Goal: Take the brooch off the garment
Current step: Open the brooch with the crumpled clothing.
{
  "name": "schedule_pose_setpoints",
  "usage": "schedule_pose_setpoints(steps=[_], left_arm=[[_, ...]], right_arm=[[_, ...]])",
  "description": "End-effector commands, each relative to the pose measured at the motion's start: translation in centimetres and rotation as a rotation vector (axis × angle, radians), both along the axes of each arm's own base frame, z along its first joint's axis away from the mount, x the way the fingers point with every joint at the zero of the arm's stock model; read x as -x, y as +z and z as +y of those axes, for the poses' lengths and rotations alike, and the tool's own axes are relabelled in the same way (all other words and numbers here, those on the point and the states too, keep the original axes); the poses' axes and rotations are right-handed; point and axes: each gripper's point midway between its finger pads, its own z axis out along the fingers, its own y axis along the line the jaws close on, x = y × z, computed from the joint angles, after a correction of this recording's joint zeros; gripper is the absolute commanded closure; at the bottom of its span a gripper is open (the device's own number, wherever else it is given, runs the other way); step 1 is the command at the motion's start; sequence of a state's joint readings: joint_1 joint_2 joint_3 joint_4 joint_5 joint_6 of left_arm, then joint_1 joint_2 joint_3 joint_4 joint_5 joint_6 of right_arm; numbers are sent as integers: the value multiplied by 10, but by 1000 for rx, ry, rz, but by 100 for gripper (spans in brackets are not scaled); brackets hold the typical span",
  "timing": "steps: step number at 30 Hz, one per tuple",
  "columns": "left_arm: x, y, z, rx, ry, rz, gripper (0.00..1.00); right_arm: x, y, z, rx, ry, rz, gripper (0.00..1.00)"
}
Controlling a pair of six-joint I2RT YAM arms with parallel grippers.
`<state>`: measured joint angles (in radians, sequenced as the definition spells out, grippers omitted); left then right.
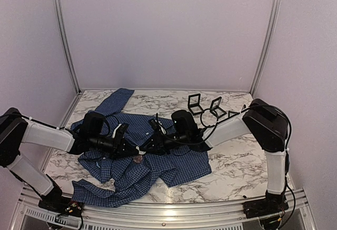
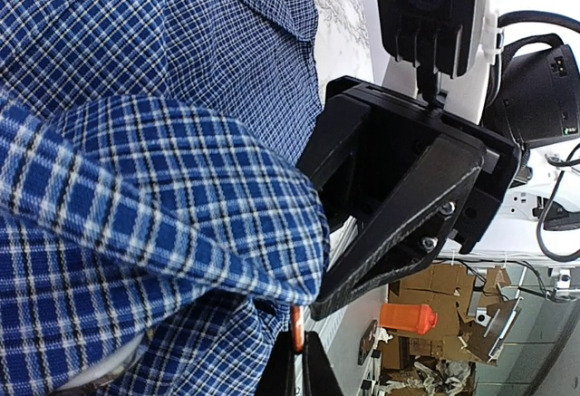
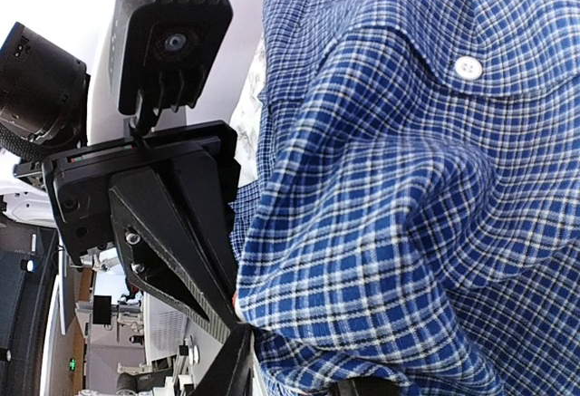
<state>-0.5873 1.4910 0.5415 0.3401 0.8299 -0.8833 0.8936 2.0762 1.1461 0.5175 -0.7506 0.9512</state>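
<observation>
The left arm reaches in from 9 o'clock. The left hand points toward 4 o'clock, fingers pinched closed. The right arm comes from 3 o'clock. The right hand points toward 8 o'clock, fingers apart, tips near the left's.

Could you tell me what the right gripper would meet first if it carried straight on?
Probably the garment, bunched right ahead of the right gripper; the left gripper sits close alongside.
</observation>
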Motion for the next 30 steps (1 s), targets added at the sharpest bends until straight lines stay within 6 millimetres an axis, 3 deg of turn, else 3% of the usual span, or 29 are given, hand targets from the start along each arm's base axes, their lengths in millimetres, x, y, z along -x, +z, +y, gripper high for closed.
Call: schedule_pose_setpoints(steps=[1, 13, 30], left_arm=[[6, 10, -3, 31, -28, -36, 100], [8, 12, -7, 28, -38, -45, 100], [6, 17, -11, 38, -42, -49, 100]], right_arm=[[-6, 9, 3, -43, -12, -29, 74], [-7, 4, 1, -14, -17, -43, 81], [-4, 0, 7, 20, -8, -72, 80]])
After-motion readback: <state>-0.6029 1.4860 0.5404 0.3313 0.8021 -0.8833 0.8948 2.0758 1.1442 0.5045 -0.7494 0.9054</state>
